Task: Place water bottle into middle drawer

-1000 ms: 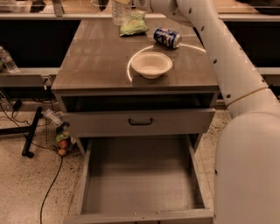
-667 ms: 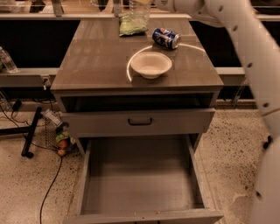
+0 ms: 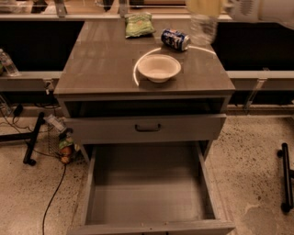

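Since a second before, my arm (image 3: 264, 10) had swung off the right side. My gripper (image 3: 205, 8) sat top right, clamped on the water bottle (image 3: 202, 28) beside the soda can (image 3: 175, 39), well apart from the open middle drawer (image 3: 147, 197).

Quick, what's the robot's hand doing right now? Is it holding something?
Gripper: closed on the water bottle, holding it in the air over the back right of the table.
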Action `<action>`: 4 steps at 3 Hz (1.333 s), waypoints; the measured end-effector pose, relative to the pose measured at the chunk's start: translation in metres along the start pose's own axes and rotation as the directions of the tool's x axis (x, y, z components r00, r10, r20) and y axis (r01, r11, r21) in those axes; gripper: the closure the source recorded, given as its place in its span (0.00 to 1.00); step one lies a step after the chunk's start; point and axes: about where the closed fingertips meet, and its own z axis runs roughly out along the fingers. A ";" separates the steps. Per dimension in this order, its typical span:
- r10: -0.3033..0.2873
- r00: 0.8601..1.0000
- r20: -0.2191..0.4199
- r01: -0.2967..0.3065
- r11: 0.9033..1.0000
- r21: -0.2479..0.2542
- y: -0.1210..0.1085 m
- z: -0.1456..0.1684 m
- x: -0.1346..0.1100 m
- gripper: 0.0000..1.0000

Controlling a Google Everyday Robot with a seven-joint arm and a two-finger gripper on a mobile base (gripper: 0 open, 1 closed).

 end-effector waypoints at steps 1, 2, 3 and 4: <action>-0.011 0.994 -0.113 0.010 1.000 -0.014 0.007 -0.060 0.039 1.00; -0.010 0.992 -0.122 0.007 1.000 -0.020 0.008 -0.063 0.046 1.00; 0.005 0.981 -0.196 -0.019 0.997 -0.070 0.014 -0.091 0.103 1.00; -0.007 0.962 -0.272 -0.043 0.983 -0.177 0.030 -0.131 0.176 1.00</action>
